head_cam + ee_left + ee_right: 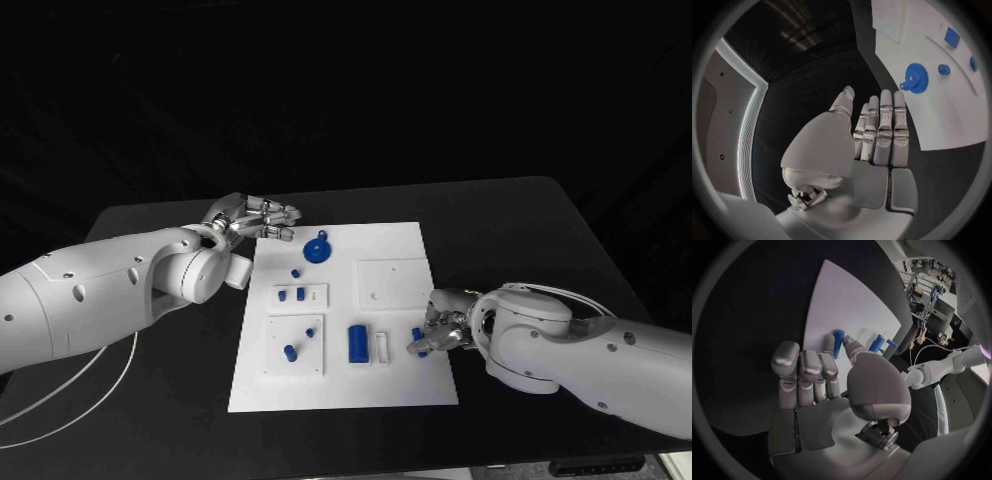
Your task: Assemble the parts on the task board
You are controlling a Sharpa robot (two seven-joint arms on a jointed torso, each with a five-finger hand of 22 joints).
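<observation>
The white task board (389, 245) lies in the middle of the black table. On it are a blue gear (317, 248), a small blue knob (296, 271), a blue cylinder (358, 343) and several smaller blue pieces in two inset plates. My right hand (444, 325) is at the board's right edge. It pinches a short blue peg (837, 343) between thumb and a finger, low over the board (836, 300). My left hand (260, 215) hovers off the board's far left corner, fingers straight and holding nothing. From the left wrist, the left hand (879, 135) has the gear (915, 77) just beyond its fingertips.
A square white plate (392, 283) sits on the board's right half, and a slim white piece (382, 347) lies beside the blue cylinder. A white cable (87, 385) trails over the table at the near left. Bare black table surrounds the board.
</observation>
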